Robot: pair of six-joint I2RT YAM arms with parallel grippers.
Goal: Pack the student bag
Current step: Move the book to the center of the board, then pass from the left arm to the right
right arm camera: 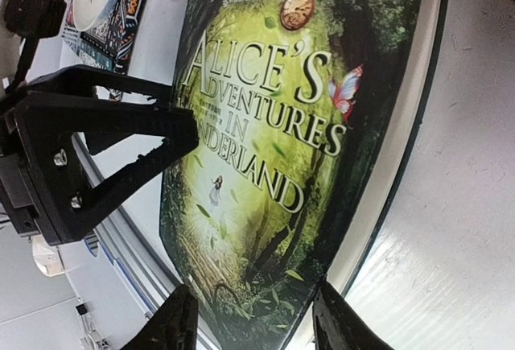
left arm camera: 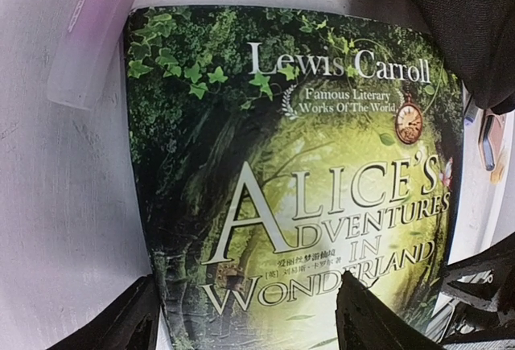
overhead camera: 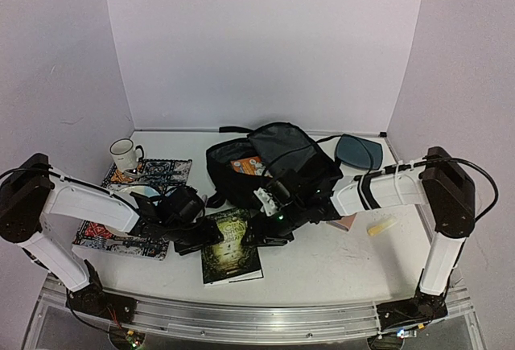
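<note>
The student bag lies open at the table's middle, showing its grey lining and an orange item inside. Just in front of it a green book, "Alice's Adventures in Wonderland", lies face up. My left gripper is at the book's left edge. In the left wrist view it stands open, one finger over the table and the other over the book's cover. My right gripper is at the book's right side. In the right wrist view it is open over a lower corner of the book.
A white mug and patterned flat items lie at the left. A dark blue-grey tray sits right of the bag, and a pale yellow piece lies near the right arm. A translucent pink strip lies beside the book.
</note>
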